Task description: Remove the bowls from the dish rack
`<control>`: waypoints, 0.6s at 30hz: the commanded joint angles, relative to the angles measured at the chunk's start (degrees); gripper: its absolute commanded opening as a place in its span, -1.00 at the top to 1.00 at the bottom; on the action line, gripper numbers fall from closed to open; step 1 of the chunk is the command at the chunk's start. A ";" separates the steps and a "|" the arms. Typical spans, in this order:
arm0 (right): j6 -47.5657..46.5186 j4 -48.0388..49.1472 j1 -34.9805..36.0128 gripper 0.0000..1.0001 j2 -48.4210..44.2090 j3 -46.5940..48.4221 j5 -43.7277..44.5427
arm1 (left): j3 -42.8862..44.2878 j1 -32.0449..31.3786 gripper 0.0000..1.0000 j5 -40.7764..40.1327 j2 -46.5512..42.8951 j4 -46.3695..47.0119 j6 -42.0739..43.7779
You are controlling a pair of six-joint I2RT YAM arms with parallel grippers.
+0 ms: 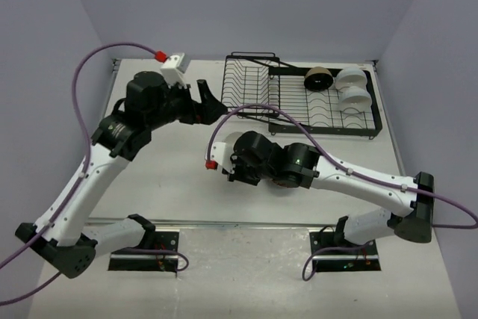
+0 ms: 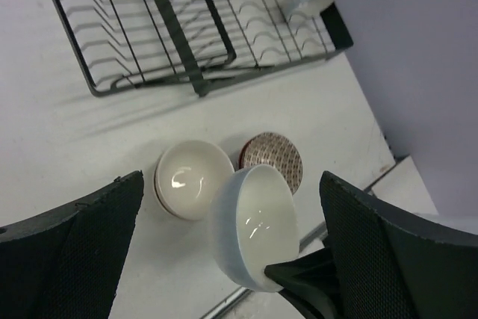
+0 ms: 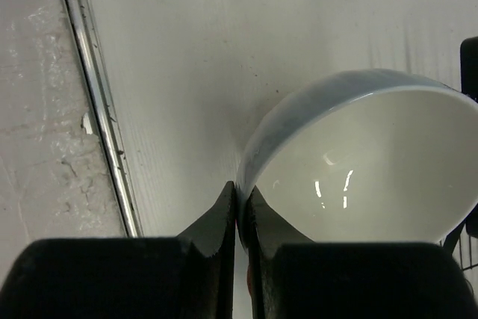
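The right gripper closes narrowly on the rim of a pale blue bowl, tilted over the worktop toward its near edge. Close by sit a cream bowl and a reddish-brown patterned bowl, side by side. The left gripper hangs wide and empty near the dish rack at the far edge, with three bowls at the rack's right end.

From my feed I see a white table boxed in on three sides by plain walls of a pale lavender-grey: a back wall, a left wall and a right wall. A thin metal strip runs along the table's near edge, and on my side of it lies a rougher, speckled pale slab. The light looks soft and even, with only faint shadows on the tabletop.
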 commanded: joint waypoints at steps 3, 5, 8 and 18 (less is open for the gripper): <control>-2.54 -4.81 1.49 1.00 3.45 9.84 4.62 | -2.11 -3.55 -1.00 11.19 3.61 -1.32 0.46; -1.93 -6.31 1.57 1.00 4.24 11.34 5.15 | -1.59 -6.80 -0.99 8.84 4.41 -2.11 0.91; -1.93 -6.49 1.66 1.00 3.64 11.78 7.52 | -2.28 -9.00 -0.87 6.11 5.90 -2.99 1.00; -2.19 -9.38 2.36 1.00 4.24 14.95 12.27 | -6.86 -9.97 -0.27 1.19 7.84 -2.73 2.75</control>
